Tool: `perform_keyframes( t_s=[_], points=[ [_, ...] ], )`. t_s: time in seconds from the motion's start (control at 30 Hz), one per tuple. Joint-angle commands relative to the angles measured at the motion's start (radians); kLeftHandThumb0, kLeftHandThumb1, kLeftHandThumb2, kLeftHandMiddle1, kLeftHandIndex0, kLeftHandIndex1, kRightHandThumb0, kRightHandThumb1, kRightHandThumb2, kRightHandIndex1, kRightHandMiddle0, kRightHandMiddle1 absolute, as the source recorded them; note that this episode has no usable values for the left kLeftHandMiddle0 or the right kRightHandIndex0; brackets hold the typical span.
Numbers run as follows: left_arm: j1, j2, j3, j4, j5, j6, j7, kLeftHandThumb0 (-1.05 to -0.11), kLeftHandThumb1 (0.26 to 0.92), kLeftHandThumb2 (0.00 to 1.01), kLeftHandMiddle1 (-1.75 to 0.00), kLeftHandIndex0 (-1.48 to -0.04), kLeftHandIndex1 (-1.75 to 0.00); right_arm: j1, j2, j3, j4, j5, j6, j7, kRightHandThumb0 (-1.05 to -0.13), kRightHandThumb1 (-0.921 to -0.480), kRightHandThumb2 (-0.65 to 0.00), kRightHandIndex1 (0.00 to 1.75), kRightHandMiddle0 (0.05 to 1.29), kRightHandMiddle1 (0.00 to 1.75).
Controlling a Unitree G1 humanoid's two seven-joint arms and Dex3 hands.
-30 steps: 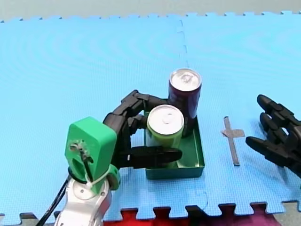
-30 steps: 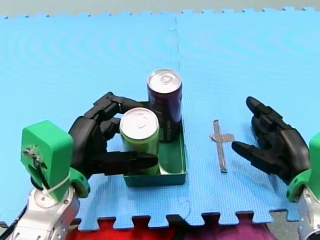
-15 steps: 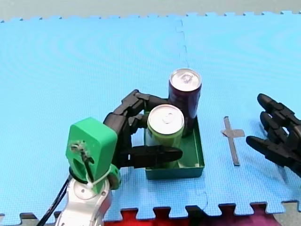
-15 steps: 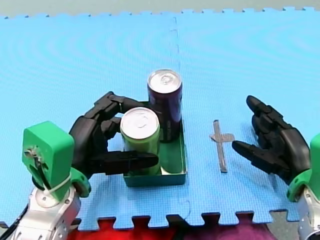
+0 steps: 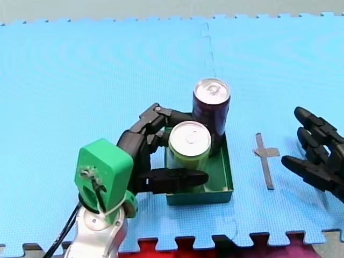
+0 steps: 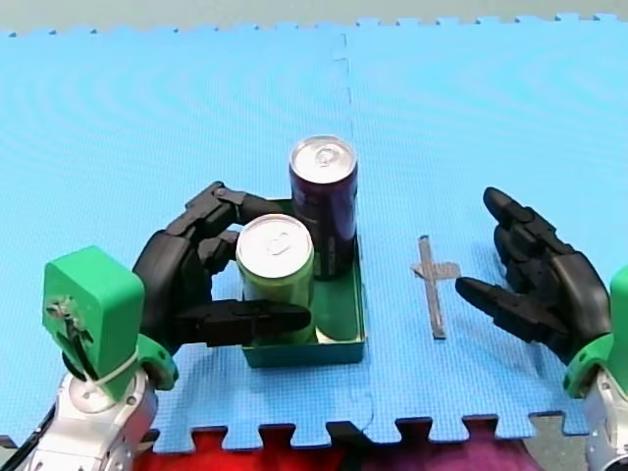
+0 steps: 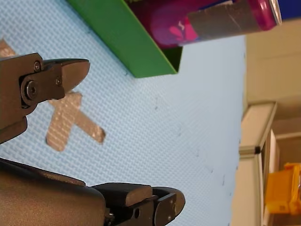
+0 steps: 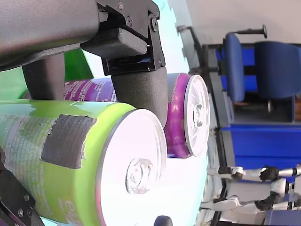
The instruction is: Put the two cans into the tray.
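Our left wrist has stayed in place by the tray [image 5: 229, 177] since a second ago; nothing has shifted. Our left hand [image 5: 141, 153] sits at the tray's left side, fingers [image 5: 161, 114] curled behind the green can [image 5: 188, 150] and thumb across its front, clasping it. That can stands upright in the tray's near half, the purple can [image 5: 211, 110] upright in its far half. Our right hand [image 5: 318, 161], empty, is well right of the tray, beyond a tape cross [image 5: 265, 156].

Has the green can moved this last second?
No. The green can stands where it did in the tray, before the purple can, left hand gripping it; right hand hovers beside the tape.
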Motion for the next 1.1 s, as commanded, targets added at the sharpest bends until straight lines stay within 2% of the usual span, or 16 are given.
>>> perform_keyframes(
  t_s=[0.0,0.17,0.27,0.33,0.4,0.43,0.47,0.5,0.53,0.6,0.8,1.07],
  points=[
    [0.001,0.004,0.000,0.010,0.005,-0.008,-0.002,-0.624,0.849,0.00,-1.75,-0.56,-1.75,0.002,-0.003,-0.001,-0.005,0.005,-0.005,0.000,-1.036,-0.921,-0.087,0.00,0.25,0.00],
    [0.000,0.010,0.003,0.022,0.000,-0.017,-0.012,-0.625,0.847,0.00,-1.75,-0.56,-1.75,0.004,-0.004,0.000,-0.009,0.007,-0.006,0.003,-1.040,-0.921,-0.088,0.00,0.25,0.00],
    [0.002,0.019,0.004,0.013,-0.012,0.001,-0.031,-0.635,0.831,0.00,-1.75,-0.41,-1.75,0.004,-0.004,0.000,-0.010,0.007,-0.006,0.003,-1.042,-0.921,-0.088,0.00,0.25,0.00],
    [0.002,0.032,0.002,-0.001,-0.021,0.026,-0.054,-0.666,0.769,0.00,-1.72,-0.33,-1.59,0.003,-0.005,0.001,-0.010,0.006,-0.006,0.002,-1.044,-0.921,-0.088,0.00,0.25,0.00],
    [0.007,0.054,-0.004,-0.020,-0.022,0.050,-0.083,-0.719,0.722,0.00,-1.35,-0.34,-1.26,0.001,-0.006,0.001,-0.007,0.006,-0.005,0.000,-1.045,-0.921,-0.089,0.00,0.25,0.00],
    [0.011,0.066,-0.009,-0.031,-0.018,0.058,-0.094,-0.784,0.725,0.00,-0.98,-0.39,-0.91,0.000,-0.007,0.001,-0.006,0.006,-0.005,0.000,-1.046,-0.921,-0.089,0.00,0.25,0.00],
    [0.015,0.077,-0.015,-0.042,-0.009,0.060,-0.101,-0.833,0.742,0.00,-0.74,-0.46,-0.66,-0.002,-0.008,0.001,-0.005,0.006,-0.005,0.000,-1.047,-0.921,-0.089,0.00,0.25,0.00],
    [0.018,0.085,-0.019,-0.051,-0.001,0.060,-0.105,-0.930,0.780,0.01,-0.44,-0.52,-0.36,-0.003,-0.009,0.000,-0.004,0.006,-0.004,0.000,-1.047,-0.921,-0.090,0.00,0.25,0.00],
    [0.020,0.090,-0.020,-0.057,0.002,0.060,-0.109,-0.975,0.798,0.00,-0.28,-0.56,-0.21,-0.004,-0.010,0.000,-0.003,0.006,-0.004,0.000,-1.047,-0.921,-0.090,0.00,0.25,0.00],
    [0.022,0.093,-0.016,-0.066,-0.007,0.065,-0.116,-1.033,0.826,0.01,-0.13,-0.55,-0.06,-0.006,-0.012,-0.001,-0.001,0.007,-0.002,0.001,-1.048,-0.921,-0.091,0.00,0.25,0.00],
    [0.030,0.087,0.003,-0.087,-0.058,0.094,-0.140,-1.048,0.834,0.00,-0.07,-0.43,0.00,-0.009,-0.014,-0.003,0.003,0.008,-0.001,0.000,-1.048,-0.921,-0.092,0.00,0.25,0.00],
    [0.033,0.084,0.010,-0.102,-0.083,0.103,-0.155,-1.048,0.818,0.00,-0.04,-0.36,0.00,-0.012,-0.016,-0.004,0.006,0.008,-0.001,-0.001,-1.048,-0.921,-0.093,0.00,0.25,0.00]
  ],
)
